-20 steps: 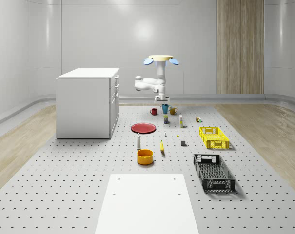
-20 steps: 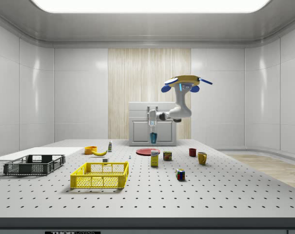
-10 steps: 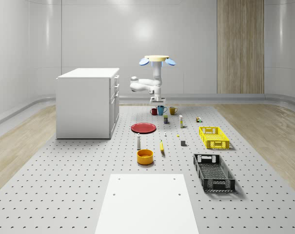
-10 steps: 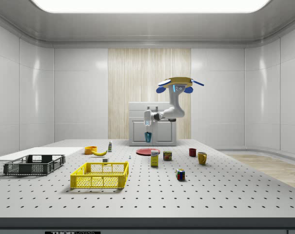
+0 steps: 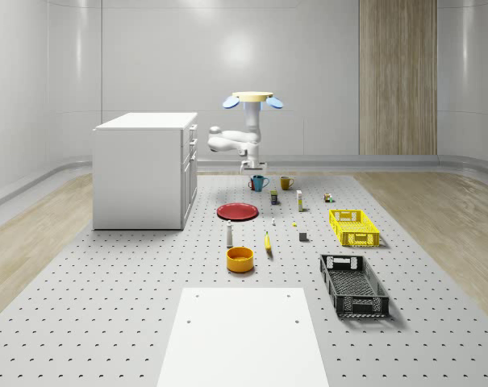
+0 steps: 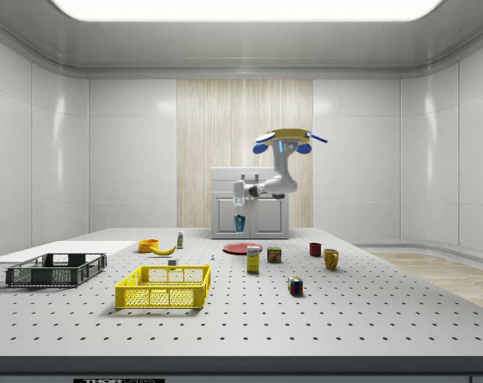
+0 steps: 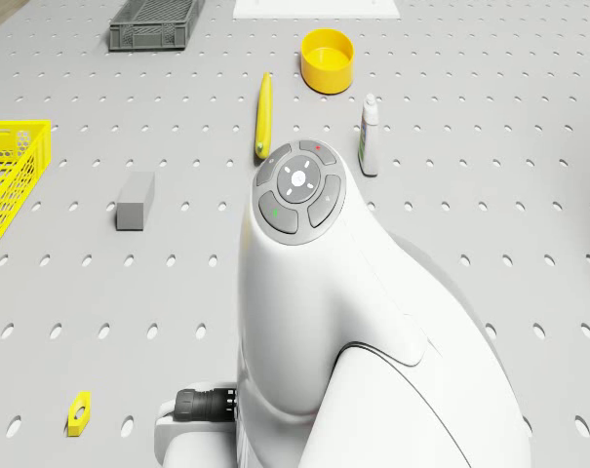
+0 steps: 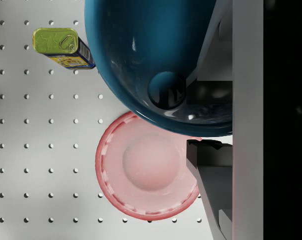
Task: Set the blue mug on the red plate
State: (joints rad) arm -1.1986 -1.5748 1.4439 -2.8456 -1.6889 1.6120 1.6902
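Now the drone (image 6: 289, 140) hovers high above the table, its gripper (image 6: 239, 197) pinching the blue mug (image 6: 239, 223) in mid-frame of the side view, with the red plate (image 6: 243, 249) almost directly below it.

In the wrist view, the blue mug (image 8: 155, 55) hides part of the red plate (image 8: 146, 172).

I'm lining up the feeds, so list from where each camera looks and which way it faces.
Whole-scene view: high at the end opposite the robot, down the table; drone hovers, arm showing.
Side view: at the table's side; drone, arm, blue mug in the air.
Drone view: on the drone's body, forward and down; arm link.
Wrist view: along the tool, over the red plate.
Side and wrist share mug and plate.
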